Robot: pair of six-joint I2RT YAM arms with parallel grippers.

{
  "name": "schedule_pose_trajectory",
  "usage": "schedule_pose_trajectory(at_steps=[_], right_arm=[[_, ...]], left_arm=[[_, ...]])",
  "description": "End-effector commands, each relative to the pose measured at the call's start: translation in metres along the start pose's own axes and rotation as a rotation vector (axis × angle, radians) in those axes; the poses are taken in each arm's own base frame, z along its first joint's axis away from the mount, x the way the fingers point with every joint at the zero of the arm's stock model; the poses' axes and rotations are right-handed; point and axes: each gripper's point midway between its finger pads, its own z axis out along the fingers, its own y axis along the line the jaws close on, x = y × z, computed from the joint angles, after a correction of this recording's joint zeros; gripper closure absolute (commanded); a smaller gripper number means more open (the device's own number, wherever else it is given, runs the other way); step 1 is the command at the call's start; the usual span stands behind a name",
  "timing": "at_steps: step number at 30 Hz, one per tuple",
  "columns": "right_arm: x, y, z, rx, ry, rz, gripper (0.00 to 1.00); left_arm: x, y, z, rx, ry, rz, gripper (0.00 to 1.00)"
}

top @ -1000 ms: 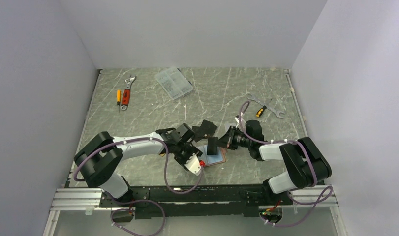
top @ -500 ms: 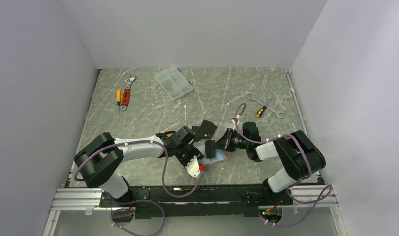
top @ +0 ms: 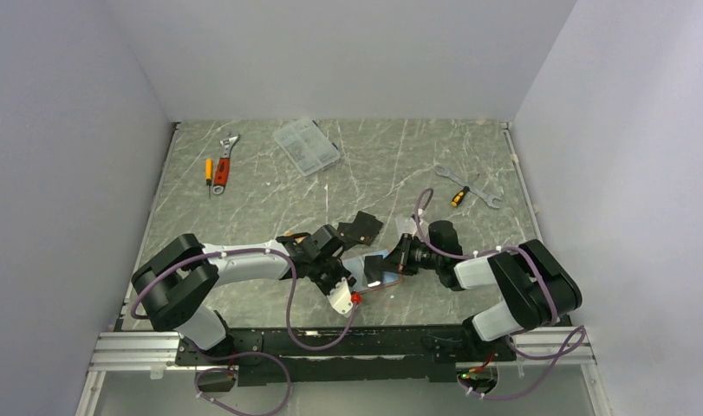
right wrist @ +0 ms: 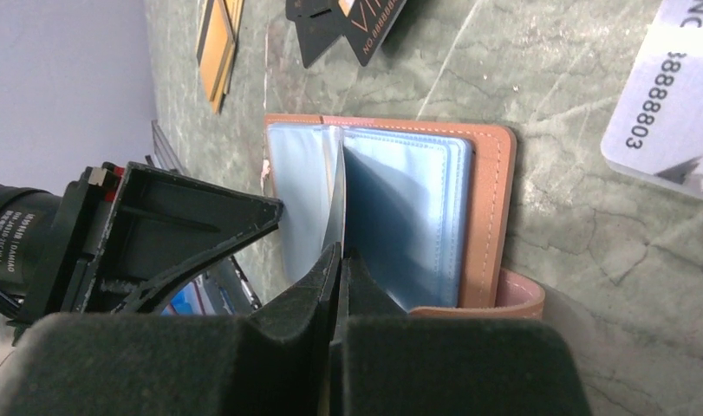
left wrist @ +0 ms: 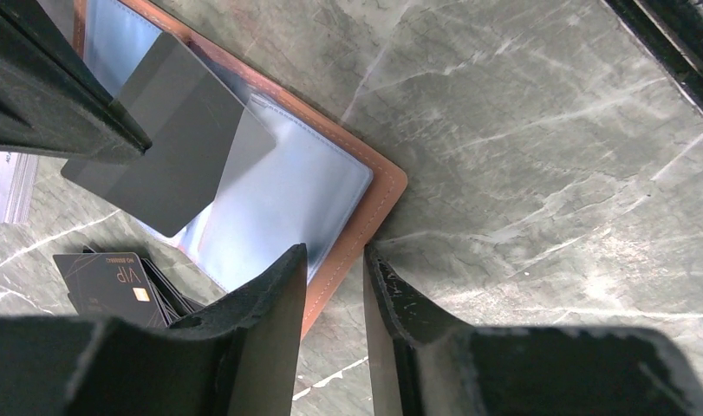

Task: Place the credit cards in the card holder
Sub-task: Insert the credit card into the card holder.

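The salmon-pink card holder [top: 387,281] lies open on the table, pale-blue sleeves up [right wrist: 417,217]. My right gripper [right wrist: 341,251] is shut on a grey credit card [left wrist: 174,130], seen edge-on, with its far end between the sleeves. My left gripper [left wrist: 332,256] is narrowly open over the holder's left edge, one finger over the pale-blue inside and one over the table. Another silver card [right wrist: 668,95] and orange-gold cards [right wrist: 216,43] lie loose on the table.
Black VIP pieces [top: 361,227] lie just behind the holder. A clear compartment box [top: 307,146], a wrench and screwdriver at the back left [top: 222,169], and another wrench and screwdriver at the back right [top: 465,186] are far off.
My right gripper has lowered the grey card towards the open holder. My left gripper has shifted slightly along the holder's left edge.
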Motion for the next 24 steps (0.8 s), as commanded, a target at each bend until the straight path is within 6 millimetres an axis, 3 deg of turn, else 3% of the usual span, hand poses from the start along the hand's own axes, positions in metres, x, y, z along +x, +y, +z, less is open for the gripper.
schedule_pose_trajectory(at_steps=[1, 16, 24], right_arm=[[0.008, -0.012, -0.002, 0.053, 0.032, -0.048, 1.0], [0.008, -0.018, 0.004, 0.099, 0.11, -0.06, 1.0], [0.022, -0.021, 0.009, 0.128, 0.209, -0.071, 1.0]], left_arm=[[0.002, -0.014, 0.005, 0.046, 0.004, -0.012, 0.65], [0.002, -0.007, 0.005, 0.017, 0.008, -0.013, 0.68], [0.005, -0.006, 0.006, 0.008, 0.019, 0.006, 0.69]])
